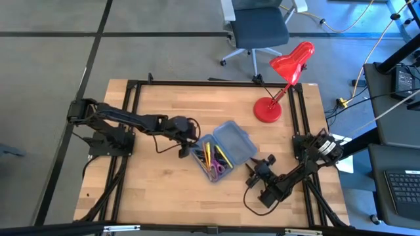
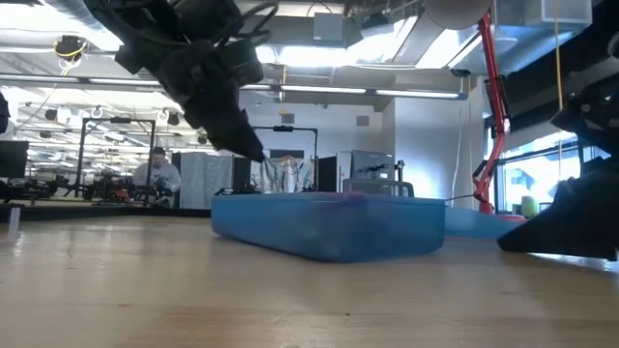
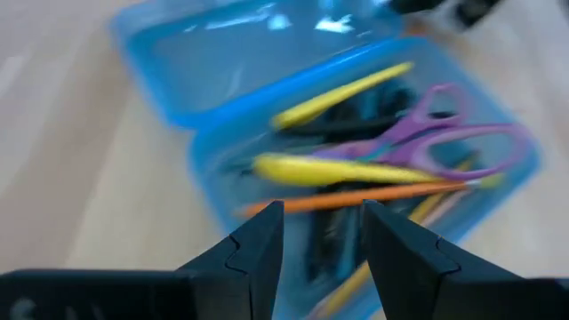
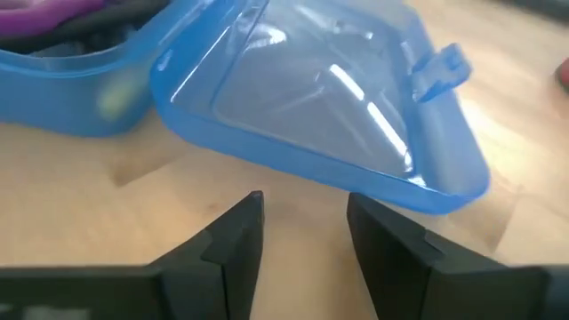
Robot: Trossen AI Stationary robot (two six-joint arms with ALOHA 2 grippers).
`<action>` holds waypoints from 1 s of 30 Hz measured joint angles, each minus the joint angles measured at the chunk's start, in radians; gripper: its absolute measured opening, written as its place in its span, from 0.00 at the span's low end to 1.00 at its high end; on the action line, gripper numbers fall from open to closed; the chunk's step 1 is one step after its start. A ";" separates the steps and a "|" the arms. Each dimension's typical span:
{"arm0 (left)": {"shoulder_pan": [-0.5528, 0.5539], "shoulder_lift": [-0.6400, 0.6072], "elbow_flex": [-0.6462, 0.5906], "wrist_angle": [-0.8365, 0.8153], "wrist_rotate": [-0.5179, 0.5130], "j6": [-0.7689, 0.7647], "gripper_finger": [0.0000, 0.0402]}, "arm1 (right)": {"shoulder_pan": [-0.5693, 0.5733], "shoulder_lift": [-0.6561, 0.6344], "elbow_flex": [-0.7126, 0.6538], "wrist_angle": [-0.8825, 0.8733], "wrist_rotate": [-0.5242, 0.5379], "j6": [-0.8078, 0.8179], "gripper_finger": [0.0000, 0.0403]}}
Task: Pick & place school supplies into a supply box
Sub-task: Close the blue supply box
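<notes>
The translucent blue plastic supply box (image 1: 223, 152), mid-counter with pens and purple-handled scissors (image 3: 427, 142) inside, is judged light and slippery; the open lid (image 4: 329, 98) is flanked by empty, spread jaws.

Grey floor (image 1: 52, 59), office chair (image 1: 257, 29), ceiling lights (image 2: 319, 92)

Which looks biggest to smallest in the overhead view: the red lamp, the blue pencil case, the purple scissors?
1. Red lamp
2. Blue pencil case, open; close to the lamp in spread, so unsure
3. Purple scissors, clearly smallest
</notes>
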 joint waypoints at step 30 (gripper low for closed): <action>-0.030 0.277 0.006 0.165 0.052 -0.075 0.37 | -0.139 0.002 -0.025 0.269 0.099 -0.017 0.43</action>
